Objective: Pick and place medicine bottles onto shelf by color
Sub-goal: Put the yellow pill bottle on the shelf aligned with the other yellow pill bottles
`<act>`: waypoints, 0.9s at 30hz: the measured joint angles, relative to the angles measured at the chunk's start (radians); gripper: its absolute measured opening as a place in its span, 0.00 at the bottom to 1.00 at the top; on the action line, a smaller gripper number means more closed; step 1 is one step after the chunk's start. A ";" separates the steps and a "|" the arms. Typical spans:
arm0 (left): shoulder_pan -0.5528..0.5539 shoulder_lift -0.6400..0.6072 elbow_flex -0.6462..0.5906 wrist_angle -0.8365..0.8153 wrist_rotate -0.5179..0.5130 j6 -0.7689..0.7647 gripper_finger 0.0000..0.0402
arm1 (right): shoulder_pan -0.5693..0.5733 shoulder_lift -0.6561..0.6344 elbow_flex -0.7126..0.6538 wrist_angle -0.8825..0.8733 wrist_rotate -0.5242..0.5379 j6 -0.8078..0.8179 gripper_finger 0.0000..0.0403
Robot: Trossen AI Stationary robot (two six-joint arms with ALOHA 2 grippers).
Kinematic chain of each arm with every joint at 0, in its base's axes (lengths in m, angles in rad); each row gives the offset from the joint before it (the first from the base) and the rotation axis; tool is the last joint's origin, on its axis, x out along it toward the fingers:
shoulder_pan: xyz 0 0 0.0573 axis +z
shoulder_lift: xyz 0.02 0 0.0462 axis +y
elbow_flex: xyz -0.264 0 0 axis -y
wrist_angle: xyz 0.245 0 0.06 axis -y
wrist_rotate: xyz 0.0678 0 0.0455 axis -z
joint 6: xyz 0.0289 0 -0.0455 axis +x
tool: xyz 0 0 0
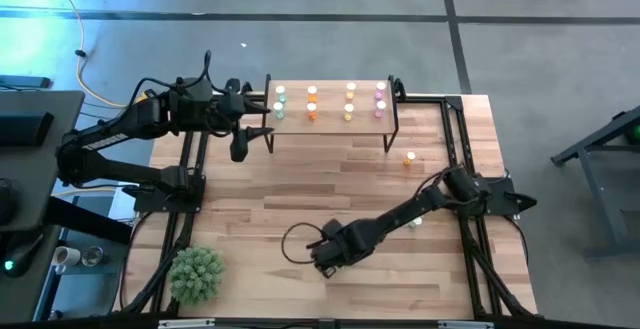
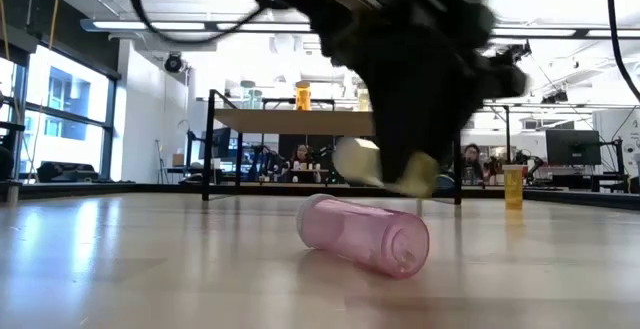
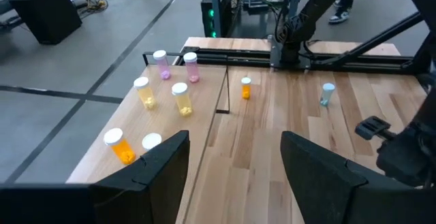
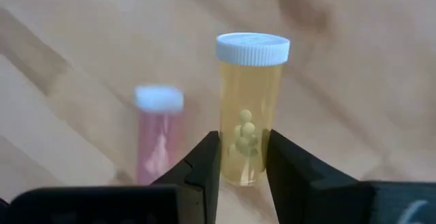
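Two bottles (image 4: 249, 108) (image 2: 364, 233) near table's (image 1: 300, 184) front edge.

Your wooden table (image 1: 300, 204) carries the shelf (image 1: 330, 124) at its far edge, a pink bottle (image 2: 365, 233) lying on its side, an upright orange bottle (image 1: 409, 158), and a green plant (image 1: 196, 273) at the near-left corner.

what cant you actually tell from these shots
- High view: the right pincer hides the yellow bottle under its own dark body.
- Low view: the arm covers most of that bottle and part of the shelf; the pink bottle lies on its side.
- Right wrist view: the yellow bottle's base shows between the fingers, but table contact is unclear.
- Left wrist view: the left pincer hides the near shelf corner.
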 joint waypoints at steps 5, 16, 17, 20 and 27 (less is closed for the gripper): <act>0.000 -0.006 0.000 -0.007 0.002 0.000 0.54 | -0.024 -0.061 0.000 0.003 0.093 -0.115 0.21; 0.000 -0.007 0.000 -0.118 0.062 0.000 0.54 | -0.112 -0.184 0.000 0.027 0.260 -0.370 0.21; 0.000 -0.007 0.000 -0.119 0.062 0.000 0.54 | -0.119 -0.195 0.000 0.026 0.278 -0.390 0.21; 0.000 -0.007 0.000 -0.119 0.062 0.000 0.54 | -0.139 -0.227 0.000 0.039 0.332 -0.447 0.21; -0.005 -0.007 0.000 -0.119 0.110 0.001 0.54 | -0.173 -0.306 0.000 0.097 0.423 -0.570 0.22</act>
